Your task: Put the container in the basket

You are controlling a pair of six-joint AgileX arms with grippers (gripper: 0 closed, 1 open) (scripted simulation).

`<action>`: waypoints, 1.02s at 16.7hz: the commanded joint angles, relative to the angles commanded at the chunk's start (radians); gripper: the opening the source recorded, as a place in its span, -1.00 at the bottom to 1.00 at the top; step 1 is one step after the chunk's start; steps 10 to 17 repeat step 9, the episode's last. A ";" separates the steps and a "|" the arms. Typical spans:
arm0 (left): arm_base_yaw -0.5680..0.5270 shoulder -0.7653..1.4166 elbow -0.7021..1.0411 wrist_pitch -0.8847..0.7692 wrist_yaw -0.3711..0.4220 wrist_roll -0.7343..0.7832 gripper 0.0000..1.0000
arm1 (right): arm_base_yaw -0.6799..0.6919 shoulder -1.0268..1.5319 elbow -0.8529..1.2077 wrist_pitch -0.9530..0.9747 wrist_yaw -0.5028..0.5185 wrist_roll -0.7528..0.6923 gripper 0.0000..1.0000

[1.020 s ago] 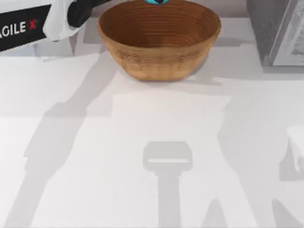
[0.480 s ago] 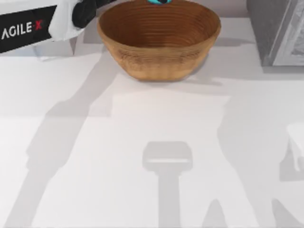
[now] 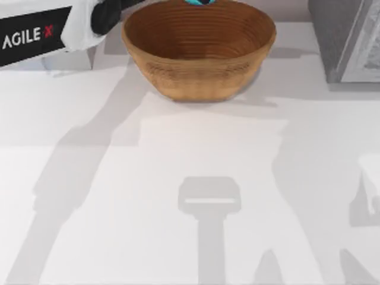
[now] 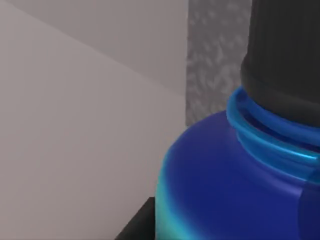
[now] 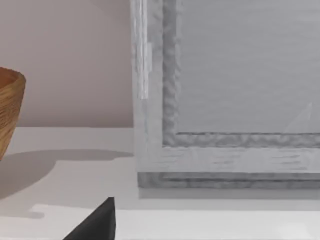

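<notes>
The white table [image 3: 119, 196] spans most of the top view, crossed by grey shadows of the arms. A large grey framed panel [image 3: 347, 41] stands at the upper right of that frame; the right wrist view shows its textured frame [image 5: 225, 145] close by.

The large round golden-brown woven wicker basket [image 3: 199, 47] sits at the upper centre of the top view, its ribbed rings showing inside. Its rim also appears at the left edge of the right wrist view [image 5: 10, 110].

The white left arm [image 3: 44, 29], marked AgileX, reaches in from the upper left corner of the top view toward the basket's far rim. The right arm [image 3: 371, 190] sits at the right edge of the frame, well apart from the basket.

The small turquoise bottle-shaped container [image 3: 198, 2] peeks in at the top edge, just above the basket's far rim. In the left wrist view it looms close: dark blue shoulder [image 4: 225, 190] and black ribbed cap [image 4: 285, 55]. Whether either gripper's fingers are spread or pressed together, I cannot tell.
</notes>
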 joint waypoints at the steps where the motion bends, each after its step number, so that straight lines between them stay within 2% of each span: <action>1: 0.000 0.000 0.000 0.000 0.000 0.000 0.66 | 0.000 0.000 0.000 0.000 0.000 0.000 1.00; 3: 0.000 0.000 0.000 0.000 0.000 0.000 0.96 | 0.000 0.000 0.000 0.000 0.000 0.000 1.00; 4: 0.000 0.000 0.000 0.000 0.000 0.000 1.00 | 0.000 0.000 0.000 0.000 0.000 0.000 1.00; 17: 0.000 0.000 0.000 0.000 0.000 0.000 1.00 | 0.000 0.000 0.000 0.000 0.000 0.000 1.00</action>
